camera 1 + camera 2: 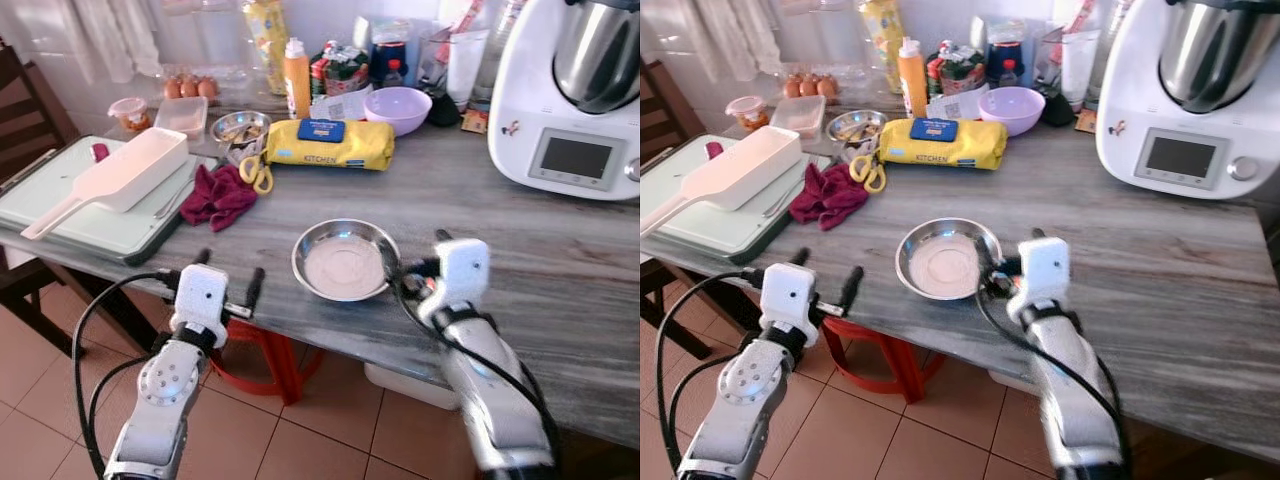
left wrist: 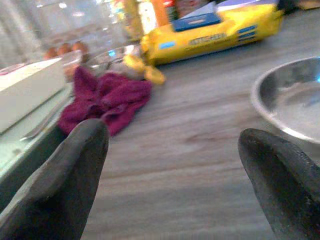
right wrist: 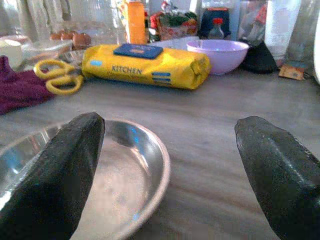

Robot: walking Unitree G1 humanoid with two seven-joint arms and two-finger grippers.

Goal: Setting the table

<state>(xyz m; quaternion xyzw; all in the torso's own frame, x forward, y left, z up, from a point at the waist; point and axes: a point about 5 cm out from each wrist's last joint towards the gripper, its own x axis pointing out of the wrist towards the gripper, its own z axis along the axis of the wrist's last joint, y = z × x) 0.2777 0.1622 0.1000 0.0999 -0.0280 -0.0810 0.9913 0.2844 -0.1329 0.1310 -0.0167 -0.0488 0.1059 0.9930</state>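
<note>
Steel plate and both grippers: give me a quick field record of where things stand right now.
steel plate: empty, flat on the grey table, near its front edge
right gripper: open, at the plate's right rim, one finger over the rim
left gripper: open, at the table edge left of the plate, holding nothing
maroon cloth: beyond the left gripper

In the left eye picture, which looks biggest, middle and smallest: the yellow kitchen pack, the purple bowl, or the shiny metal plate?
1. Yellow kitchen pack, the widest.
2. Shiny metal plate, a bit narrower; it sits nearer the camera, so its true size against the pack is unsure.
3. Purple bowl, clearly smallest, though farthest back.
</note>
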